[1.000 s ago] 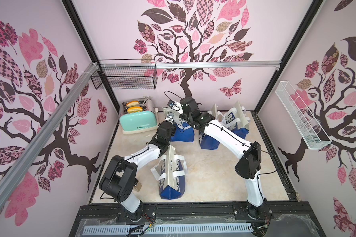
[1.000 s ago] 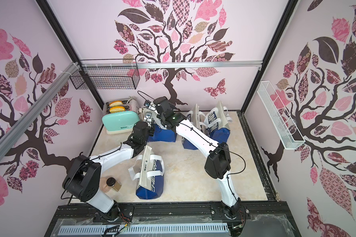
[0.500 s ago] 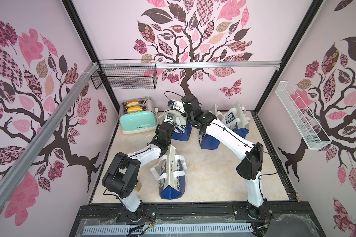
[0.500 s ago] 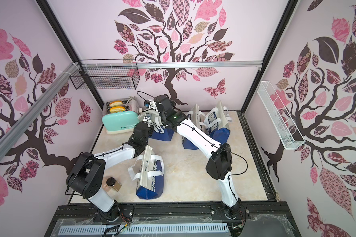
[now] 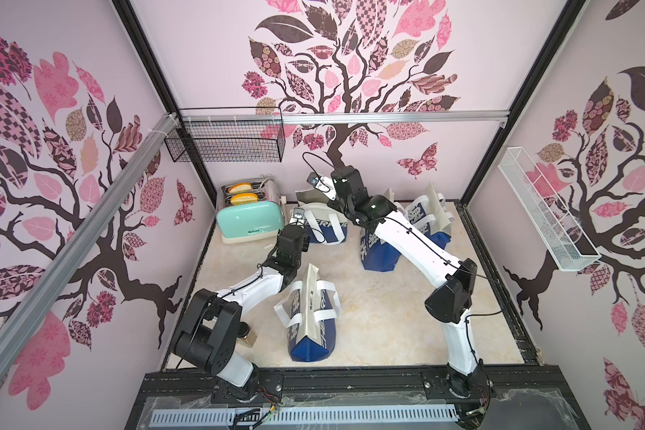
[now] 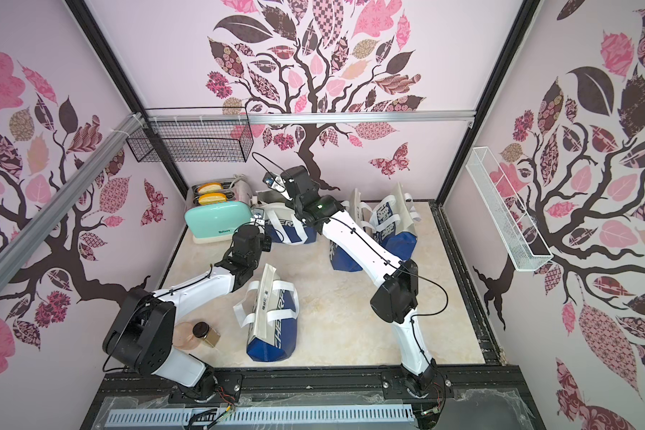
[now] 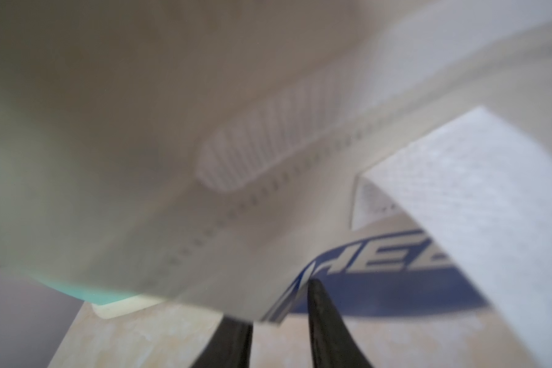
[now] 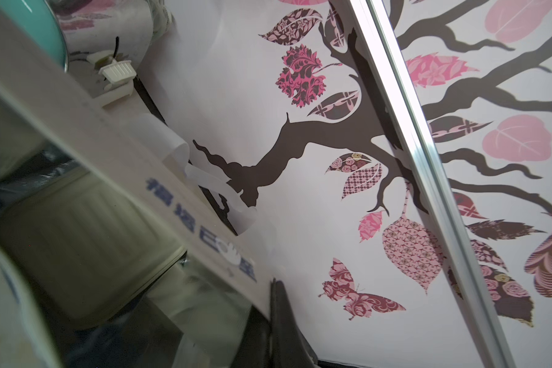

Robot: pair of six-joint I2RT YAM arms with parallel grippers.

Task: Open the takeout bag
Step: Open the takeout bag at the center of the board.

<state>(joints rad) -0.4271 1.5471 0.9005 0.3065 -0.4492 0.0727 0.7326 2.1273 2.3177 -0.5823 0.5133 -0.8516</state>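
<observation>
Beside the toaster (image 5: 248,223), the takeout bag (image 5: 326,228) is seen standing. Its far rim is pinched by the closed right gripper (image 8: 270,296); the left gripper (image 7: 278,306) is held parted at the near rim. Light, limp fabric is expected; rims are best gripped.

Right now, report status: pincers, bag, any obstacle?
Right pincer shut on takeout bag rim. Left pincer open at its front wall. Toaster close beside, not blocking.

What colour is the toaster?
The toaster is mint green; it shows best in a top view.
</observation>
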